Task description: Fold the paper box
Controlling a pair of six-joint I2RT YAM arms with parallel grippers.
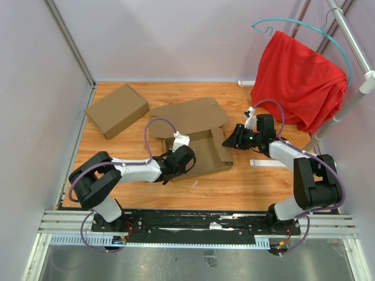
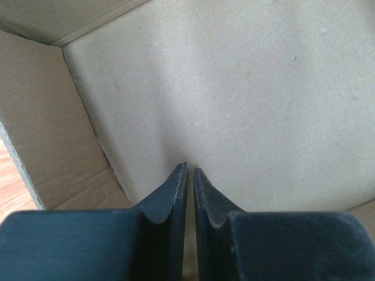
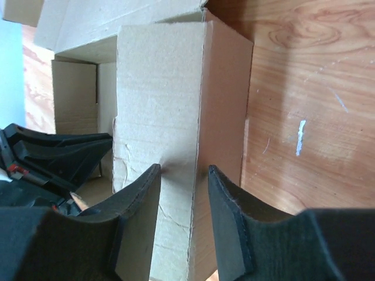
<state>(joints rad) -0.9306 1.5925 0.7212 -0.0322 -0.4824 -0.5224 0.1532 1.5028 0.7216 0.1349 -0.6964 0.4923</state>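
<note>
Cardboard paper box (image 1: 211, 153) looking light, stiff | right gripper (image 3: 183, 175) half-open, straddling centre-frame wall fold (image 3: 202, 105), the likely hold | left gripper (image 2: 190, 171) closed, empty, pressing inside it

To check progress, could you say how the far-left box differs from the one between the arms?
The far-left box is closed; the paper box lies open, lid flap spread behind. The far-left box sits in the far corner; the paper box lies central. Both are brown cardboard.
</note>
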